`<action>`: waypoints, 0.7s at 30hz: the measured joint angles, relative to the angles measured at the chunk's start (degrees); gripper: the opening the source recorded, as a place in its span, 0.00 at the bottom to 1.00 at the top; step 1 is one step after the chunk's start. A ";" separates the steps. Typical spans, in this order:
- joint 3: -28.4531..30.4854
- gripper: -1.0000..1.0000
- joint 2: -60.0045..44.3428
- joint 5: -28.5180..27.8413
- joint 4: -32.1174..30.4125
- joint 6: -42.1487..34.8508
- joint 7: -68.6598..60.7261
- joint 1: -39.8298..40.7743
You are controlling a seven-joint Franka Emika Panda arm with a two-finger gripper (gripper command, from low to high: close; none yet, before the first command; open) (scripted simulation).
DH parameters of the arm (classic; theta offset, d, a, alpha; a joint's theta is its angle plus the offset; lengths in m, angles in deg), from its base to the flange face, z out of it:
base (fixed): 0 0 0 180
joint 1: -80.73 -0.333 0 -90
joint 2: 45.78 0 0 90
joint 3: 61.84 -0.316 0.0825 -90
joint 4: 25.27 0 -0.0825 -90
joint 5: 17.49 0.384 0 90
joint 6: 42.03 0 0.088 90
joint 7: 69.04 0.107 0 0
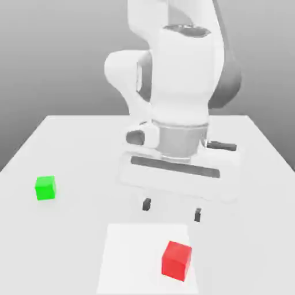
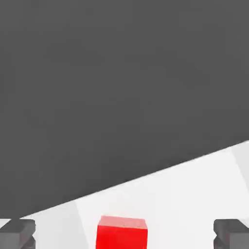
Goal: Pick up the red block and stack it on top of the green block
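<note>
— What sits at the exterior view's left?

— The green block (image 1: pixel 45 188), alone on the white surface (image 1: pixel 69 150), resting flat and well apart from everything else.

— And moving toward the middle?

— My arm (image 1: pixel 173 75) comes down over the centre of the surface, and my pincer (image 1: pixel 172 210) hangs from it, pointing downward. Its two dark fingertips (image 1: pixel 146 203) stand wide apart — nothing between them, nothing gripped, and they are clear of the surface.

— Where is the red block?

— About in line with the pincer in the exterior view, and nearer the camera. The red block (image 1: pixel 176 260) lies on a paler rectangular patch (image 1: pixel 129 253) of the surface, turned a little so one corner faces the camera. It is near the pincer but not touching it.

— What does your hand camera give you?

— The red block (image 2: pixel 121 233) sits between my two fingertips (image 2: pixel 17 232), roughly midway, with open gaps on both sides — the pale surface (image 2: pixel 194 189) runs beneath it.
</note>
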 joint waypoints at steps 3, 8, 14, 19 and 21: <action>0.11 0.50 -5.96 0.45 -1.07 3.50 2.19 -0.68; 3.89 0.00 -15.74 -3.80 0.16 11.32 5.79 -3.62; 4.23 0.00 -16.51 -4.21 0.27 12.05 6.12 -3.89; 1.30 0.00 -8.83 -0.14 -0.97 5.73 3.09 -1.81; 1.66 0.00 -5.19 1.27 -1.98 3.09 1.82 -0.68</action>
